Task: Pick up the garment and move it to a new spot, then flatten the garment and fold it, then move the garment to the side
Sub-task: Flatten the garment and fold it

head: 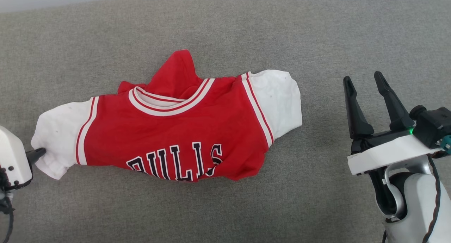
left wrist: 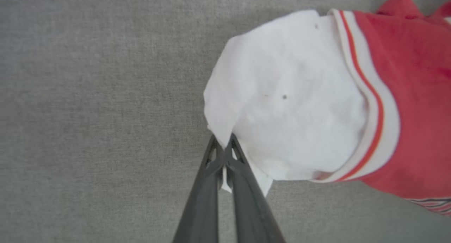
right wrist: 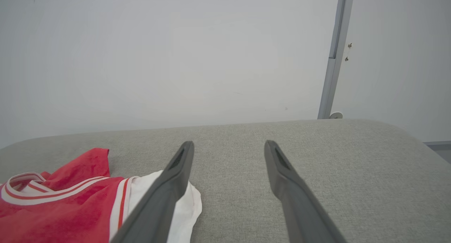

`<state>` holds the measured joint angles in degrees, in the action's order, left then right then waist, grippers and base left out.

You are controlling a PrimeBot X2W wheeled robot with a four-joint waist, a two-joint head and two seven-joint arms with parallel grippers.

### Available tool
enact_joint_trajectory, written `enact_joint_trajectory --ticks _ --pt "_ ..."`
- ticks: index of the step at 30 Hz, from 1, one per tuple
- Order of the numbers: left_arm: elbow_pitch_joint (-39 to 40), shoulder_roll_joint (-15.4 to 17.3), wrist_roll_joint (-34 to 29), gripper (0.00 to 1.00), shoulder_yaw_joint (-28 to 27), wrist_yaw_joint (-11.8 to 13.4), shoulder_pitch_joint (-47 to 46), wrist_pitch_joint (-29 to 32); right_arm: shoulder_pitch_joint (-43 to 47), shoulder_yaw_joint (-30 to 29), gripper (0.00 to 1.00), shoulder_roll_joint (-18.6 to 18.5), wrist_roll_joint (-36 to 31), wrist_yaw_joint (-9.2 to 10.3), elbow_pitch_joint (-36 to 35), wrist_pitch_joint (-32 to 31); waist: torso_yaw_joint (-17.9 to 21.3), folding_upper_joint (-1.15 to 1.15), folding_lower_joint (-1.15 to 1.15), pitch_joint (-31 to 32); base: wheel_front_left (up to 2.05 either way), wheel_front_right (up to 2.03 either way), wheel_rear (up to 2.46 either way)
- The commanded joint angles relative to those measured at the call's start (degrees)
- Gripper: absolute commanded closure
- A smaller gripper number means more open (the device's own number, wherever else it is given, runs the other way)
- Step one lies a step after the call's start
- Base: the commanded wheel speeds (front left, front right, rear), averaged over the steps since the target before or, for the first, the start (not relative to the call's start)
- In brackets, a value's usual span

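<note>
Lettering of the garment point(head: 176, 130) is partly tucked under; the left gripper point(head: 39, 153), mostly cut off, is clamped on the white sleeve point(left wrist: 282, 95); the right gripper point(head: 363, 77) is held apart. Grey fabric surface point(head: 317, 200); pale wall point(right wrist: 176, 60).

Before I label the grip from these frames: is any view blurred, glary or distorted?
Head view: sharp, evenly lit, no glare; letters on the garment read clearly. Left wrist view: soft focus, red part smeared, yet the left gripper shut on the sleeve edge is plain. Right wrist view: right gripper open, tips crisp; the grey surface bows at its far edge from the wide lens.
</note>
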<state>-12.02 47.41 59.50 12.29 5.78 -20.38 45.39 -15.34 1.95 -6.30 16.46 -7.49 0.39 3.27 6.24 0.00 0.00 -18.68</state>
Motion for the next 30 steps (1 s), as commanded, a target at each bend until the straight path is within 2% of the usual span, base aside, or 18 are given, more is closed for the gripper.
enact_joint_trajectory --ticks 1,13,23,24,25,30 --pt "-0.1 -0.5 0.0 0.0 -0.2 -0.6 -0.7 -0.6 -0.5 0.1 0.0 -0.2 -0.2 0.0 -0.2 -0.2 -0.1 0.0 0.0 -0.1 0.0 0.0 0.0" --pt "-5.2 -1.3 -2.7 0.0 3.7 -3.3 -7.1 1.4 -0.2 0.1 0.0 -1.2 -0.4 0.0 -2.3 -2.4 -0.6 0.0 0.0 -1.6 0.0 0.0 0.0" --pt "-17.7 -5.5 -5.9 0.0 8.1 -5.4 -12.7 0.4 -1.0 2.0 0.0 -3.2 0.3 0.0 -3.9 -7.5 -1.0 0.0 0.0 -4.3 0.0 0.0 0.0" --pt "-18.7 -6.3 -5.6 0.56 8.9 -6.5 -12.6 0.9 -1.1 2.6 0.0 -3.6 0.5 0.0 -3.7 -8.5 -1.1 0.0 0.0 -4.5 0.0 0.0 0.0" --pt "-20.1 -6.9 -5.4 1.0 9.0 -6.2 -12.8 1.2 -1.2 3.0 0.0 -3.8 0.9 0.0 -3.5 -9.6 -1.2 0.0 0.0 -4.6 0.0 0.0 0.0" --pt "-22.0 -9.7 -4.6 1.0 10.1 -8.8 -14.5 1.2 -3.2 5.7 0.0 -6.2 3.4 0.0 -1.8 -17.5 -2.6 0.0 0.0 -5.0 0.0 0.0 0.0"
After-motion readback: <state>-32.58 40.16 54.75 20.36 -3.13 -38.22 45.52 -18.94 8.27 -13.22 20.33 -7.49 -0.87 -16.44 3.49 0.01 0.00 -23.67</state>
